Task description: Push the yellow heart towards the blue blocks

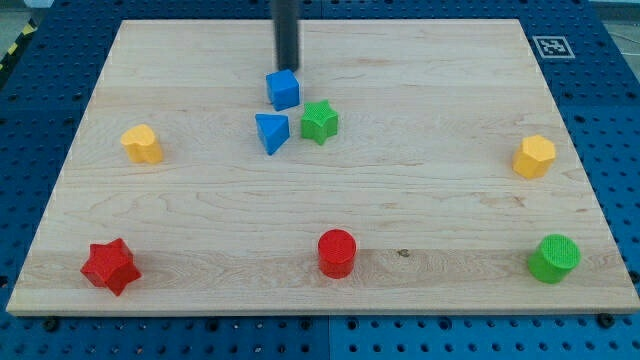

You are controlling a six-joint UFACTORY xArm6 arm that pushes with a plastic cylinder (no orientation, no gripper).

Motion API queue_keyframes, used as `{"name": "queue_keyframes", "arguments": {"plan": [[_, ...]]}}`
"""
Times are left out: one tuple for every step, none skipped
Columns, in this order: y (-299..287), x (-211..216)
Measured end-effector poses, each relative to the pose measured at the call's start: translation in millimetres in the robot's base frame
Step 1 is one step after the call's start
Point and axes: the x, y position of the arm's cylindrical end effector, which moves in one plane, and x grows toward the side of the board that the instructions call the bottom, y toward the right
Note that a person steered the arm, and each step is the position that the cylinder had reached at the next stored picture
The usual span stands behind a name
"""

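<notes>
Top centre: my tip (287, 68) just behind blue cube (284, 89), holding nothing. Blue triangle (271, 132) just below cube. Yellow heart (142, 144) well apart, toward tip's lower left.

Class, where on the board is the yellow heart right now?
The yellow heart sits near the view's left edge, alone, well left of the blue triangle and above the red star.

On the pale wooden worktop (420, 190), my tip (288, 68) stands just behind the blue cube (284, 89). Below it are the blue triangular block (271, 132) and the green star block (319, 122). The yellow heart block (142, 144) lies well apart, at the view's left.
</notes>
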Motion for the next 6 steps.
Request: {"name": "queue_keyframes", "arguments": {"plan": [[-81.2,35.9],[-148.7,103.1],[-187.8,160.6],[-166.2,184.9],[-155.0,172.8],[-155.0,148.1]]}}
